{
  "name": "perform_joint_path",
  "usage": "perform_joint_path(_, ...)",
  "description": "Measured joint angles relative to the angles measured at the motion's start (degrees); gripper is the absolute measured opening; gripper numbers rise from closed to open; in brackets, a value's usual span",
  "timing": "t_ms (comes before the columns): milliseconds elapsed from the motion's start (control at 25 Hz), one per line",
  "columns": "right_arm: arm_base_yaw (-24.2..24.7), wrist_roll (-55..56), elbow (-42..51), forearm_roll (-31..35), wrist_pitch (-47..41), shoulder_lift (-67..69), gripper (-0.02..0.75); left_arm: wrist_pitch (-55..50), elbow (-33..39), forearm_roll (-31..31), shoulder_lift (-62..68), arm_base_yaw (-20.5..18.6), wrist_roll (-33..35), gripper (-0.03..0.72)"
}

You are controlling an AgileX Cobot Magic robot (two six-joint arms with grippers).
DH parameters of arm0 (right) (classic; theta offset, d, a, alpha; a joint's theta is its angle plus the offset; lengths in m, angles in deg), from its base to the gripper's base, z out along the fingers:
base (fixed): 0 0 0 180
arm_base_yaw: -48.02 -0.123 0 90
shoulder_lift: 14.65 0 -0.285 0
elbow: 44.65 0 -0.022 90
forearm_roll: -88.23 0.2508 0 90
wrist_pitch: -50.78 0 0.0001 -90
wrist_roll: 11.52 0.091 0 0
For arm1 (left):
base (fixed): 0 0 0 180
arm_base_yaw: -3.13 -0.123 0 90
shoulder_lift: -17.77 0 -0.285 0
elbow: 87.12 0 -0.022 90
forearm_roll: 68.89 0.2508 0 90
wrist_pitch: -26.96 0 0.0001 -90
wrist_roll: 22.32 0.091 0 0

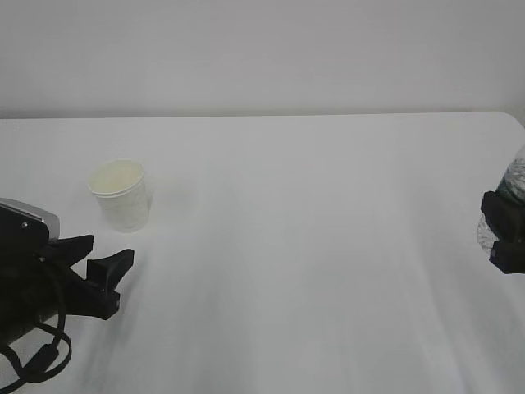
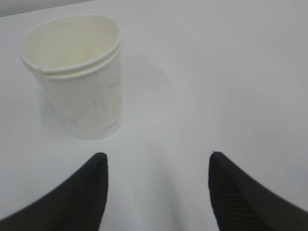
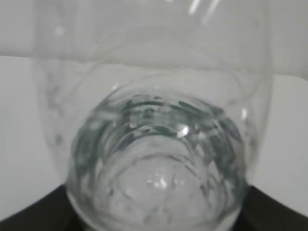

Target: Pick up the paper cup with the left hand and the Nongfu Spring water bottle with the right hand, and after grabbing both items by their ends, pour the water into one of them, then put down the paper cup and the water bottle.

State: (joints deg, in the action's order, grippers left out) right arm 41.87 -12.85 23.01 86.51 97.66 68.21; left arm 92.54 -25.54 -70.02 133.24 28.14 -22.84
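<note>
White tabletop fills your view, running back to a plain pale wall. Your cup stands upright on the left side, its cream inside showing, nothing in it that you can make out. Your left gripper sits low just in front of the cup and slightly to its left, fingers spread wide and holding nothing; in the left wrist view both black fingertips sit apart at the bottom edge, with the cup ahead and off to the left, not between them. At the far right edge your right gripper is around the bottle, only partly in frame. The right wrist view is filled by the bottle, seen close, clear and ribbed, with black finger parts at both lower corners against its sides, so it looks gripped.
</note>
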Motion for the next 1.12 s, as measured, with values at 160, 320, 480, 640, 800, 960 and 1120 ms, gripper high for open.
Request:
perform_joint_path(160,0.0,0.0,0.1,-0.2,-1.2,-2.4,0.421,0.0,0.0,0.0,0.0,0.0,0.0,0.47)
perform_joint_path(320,0.0,0.0,0.1,-0.2,-2.2,-2.6,0.421,0.0,-0.3,-1.0,0.0,0.0,0.0,0.48)
perform_joint_path(480,0.0,0.0,0.1,-0.2,-2.5,-2.6,0.421,0.0,-1.5,-2.6,0.0,0.0,-1.5,0.588)
perform_joint_path(640,0.0,-0.6,0.1,-0.2,-2.5,-2.7,0.421,0.0,-3.7,-6.8,0.3,0.0,-5.1,0.664)
perform_joint_path(800,0.0,-2.5,0.1,-0.2,-2.5,-2.7,0.42,0.0,-7.5,-9.0,1.7,0.0,-5.6,0.675)
perform_joint_path(960,0.0,-3.4,0.1,-0.2,-2.5,-2.7,0.42,0.0,-11.5,-9.1,6.2,0.0,-5.7,0.677)
perform_joint_path(1120,0.0,-3.9,0.1,-0.2,-2.5,-2.7,0.42,0.0,-14.1,-9.6,10.5,0.0,-5.8,0.677)
